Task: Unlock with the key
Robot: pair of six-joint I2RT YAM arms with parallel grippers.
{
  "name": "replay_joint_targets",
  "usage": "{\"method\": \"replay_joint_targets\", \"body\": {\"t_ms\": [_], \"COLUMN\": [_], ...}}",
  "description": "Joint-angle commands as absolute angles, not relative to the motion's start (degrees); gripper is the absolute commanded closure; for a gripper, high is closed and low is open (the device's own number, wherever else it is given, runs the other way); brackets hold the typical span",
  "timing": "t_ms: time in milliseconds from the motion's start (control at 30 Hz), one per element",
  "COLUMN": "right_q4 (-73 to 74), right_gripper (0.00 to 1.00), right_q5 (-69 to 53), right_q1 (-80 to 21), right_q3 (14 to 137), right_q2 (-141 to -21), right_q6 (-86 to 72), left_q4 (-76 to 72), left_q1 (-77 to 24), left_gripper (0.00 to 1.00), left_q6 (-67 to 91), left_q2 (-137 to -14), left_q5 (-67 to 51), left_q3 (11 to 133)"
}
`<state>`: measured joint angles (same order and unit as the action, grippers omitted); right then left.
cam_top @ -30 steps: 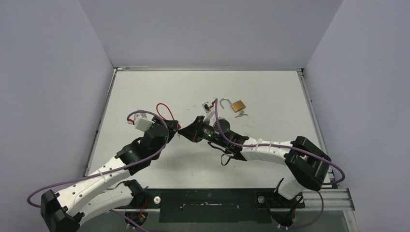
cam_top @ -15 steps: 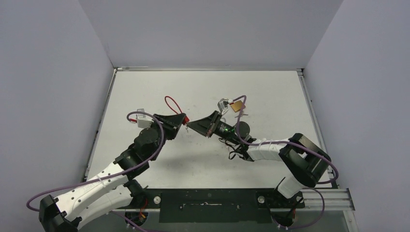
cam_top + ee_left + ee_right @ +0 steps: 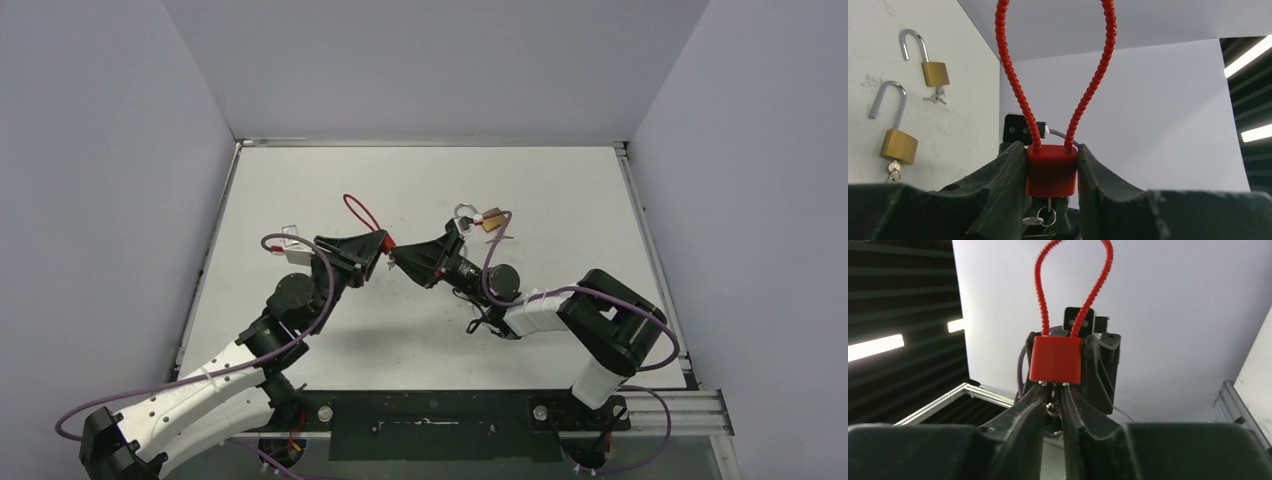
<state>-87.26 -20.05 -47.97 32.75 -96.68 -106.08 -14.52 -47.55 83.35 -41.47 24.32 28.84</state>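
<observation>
Left wrist cam: left pincer (image 3: pixel 1050 152) is clamped tight on the red cable lock (image 3: pixel 1051 172), held up above the bench (image 3: pixel 300 190) between both arms. Right pincer (image 3: pixel 1053 392) is squeezed nearly closed right under it, seemingly not pinching the key (image 3: pixel 1050 409), though that's hard to see.

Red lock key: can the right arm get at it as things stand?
Probably yes: left tool clamps only the sides of the red lock, leaving its underside free, and right tool looks slightly open by the key there.
</observation>
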Motion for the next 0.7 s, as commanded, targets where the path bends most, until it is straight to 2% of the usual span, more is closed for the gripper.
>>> {"method": "replay_joint_targets", "body": {"t_ms": [0, 67, 100, 200, 400, 533, 667], "right_q4": [-91.6, -86.4, -83.5, -72.7, -41.3, -22.0, -16.5], "right_gripper": [0.69, 0.44, 0.35, 0.2, 0.11, 0.1, 0.1], "right_q5": [-14.9, -14.4, -14.3, -12.7, -7.0, -2.7, -6.4], "right_q1": [-46.3, -46.0, -45.9, -45.6, -45.5, -45.0, -45.1], "right_q3": [31.6, 29.1, 27.9, 24.6, 25.5, 29.8, 34.7], "right_q2": [-90.3, -86.0, -83.7, -74.9, -55.9, -48.7, -46.1], "right_q6": [-101.6, -96.0, -93.8, -85.2, -65.5, -52.5, -40.1], "left_q4": [-19.8, -19.1, -18.4, -15.8, -16.0, -21.5, -38.5], "left_q1": [-49.4, -49.4, -49.4, -49.2, -49.2, -49.3, -49.3], "left_gripper": [1.0, 1.0, 1.0, 1.0, 1.0, 1.0, 1.0], "left_q6": [84.2, 83.7, 83.5, 81.1, 73.3, 60.9, 43.0], "left_q2": [-40.7, -41.1, -41.3, -41.7, -42.0, -41.9, -41.7], "left_q5": [13.2, 13.9, 14.2, 15.2, 17.0, 16.0, 6.3], "left_q3": [29.4, 29.6, 30.0, 31.5, 32.1, 30.3, 24.7]}}
